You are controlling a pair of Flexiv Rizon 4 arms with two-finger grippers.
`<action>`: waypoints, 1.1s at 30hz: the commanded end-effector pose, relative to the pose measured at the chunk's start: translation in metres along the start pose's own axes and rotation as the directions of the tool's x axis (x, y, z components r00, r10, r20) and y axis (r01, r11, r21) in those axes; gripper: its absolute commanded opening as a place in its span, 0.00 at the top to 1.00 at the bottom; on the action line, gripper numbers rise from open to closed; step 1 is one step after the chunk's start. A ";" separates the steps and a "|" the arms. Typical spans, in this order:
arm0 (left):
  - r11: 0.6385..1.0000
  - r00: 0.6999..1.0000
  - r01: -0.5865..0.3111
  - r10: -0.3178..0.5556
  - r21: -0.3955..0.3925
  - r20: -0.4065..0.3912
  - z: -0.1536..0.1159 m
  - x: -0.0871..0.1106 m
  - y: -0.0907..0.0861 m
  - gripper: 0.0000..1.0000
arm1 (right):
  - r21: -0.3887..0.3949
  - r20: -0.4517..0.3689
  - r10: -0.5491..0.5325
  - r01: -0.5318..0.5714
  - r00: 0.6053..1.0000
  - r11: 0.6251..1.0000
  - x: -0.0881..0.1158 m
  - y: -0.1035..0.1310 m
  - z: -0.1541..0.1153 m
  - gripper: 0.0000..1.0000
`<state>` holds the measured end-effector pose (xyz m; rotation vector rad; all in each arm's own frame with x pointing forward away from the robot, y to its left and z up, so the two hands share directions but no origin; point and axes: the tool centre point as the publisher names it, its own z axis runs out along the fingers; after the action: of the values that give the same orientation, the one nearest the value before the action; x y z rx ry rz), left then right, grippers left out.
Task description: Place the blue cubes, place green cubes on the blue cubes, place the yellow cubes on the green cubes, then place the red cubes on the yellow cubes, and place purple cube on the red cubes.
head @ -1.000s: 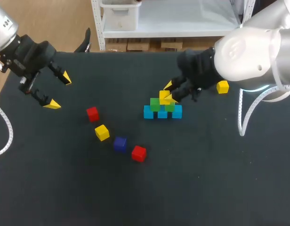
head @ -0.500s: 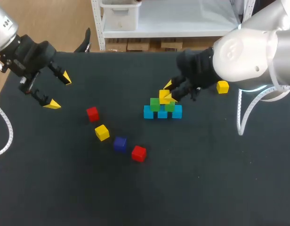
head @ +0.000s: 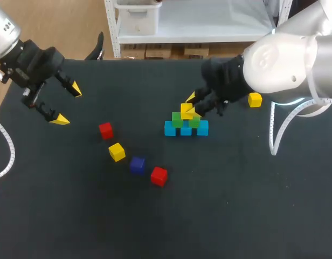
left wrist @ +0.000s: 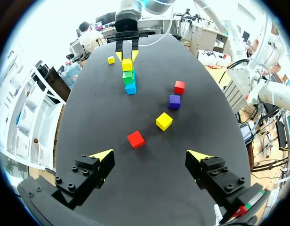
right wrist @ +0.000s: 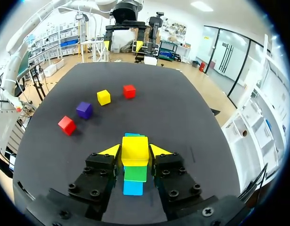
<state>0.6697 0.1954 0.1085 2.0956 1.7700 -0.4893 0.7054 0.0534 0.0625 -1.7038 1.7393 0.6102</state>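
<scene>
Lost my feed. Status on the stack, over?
Right gripper shut on yellow cube, right over the green cubes. Left gripper open, empty, off to the side. Loose cubes lie apart from the stack.

Head view: right gripper [head: 191,104] covers part of the top yellow cube [head: 184,108], and the green cubes [head: 177,120] under it are half hidden. Right arm [head: 284,59] is cut by the right edge, left arm [head: 4,32] by the left.

Right wrist view: stack [right wrist: 134,174] seen end-on (one green face, one blue; the others are behind).

Left wrist view: far yellow cube [left wrist: 110,60] too small for detail.
</scene>
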 end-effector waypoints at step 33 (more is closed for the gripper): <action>1.000 1.000 -0.002 0.002 -0.002 0.001 0.000 0.001 -0.001 0.00 | -0.014 0.006 0.004 -0.004 1.000 1.000 0.003 -0.004 0.004 0.71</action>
<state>0.6697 0.1954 0.1085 2.0956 1.7700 -0.4893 0.7087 0.0544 0.0585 -1.7063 1.7398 0.6265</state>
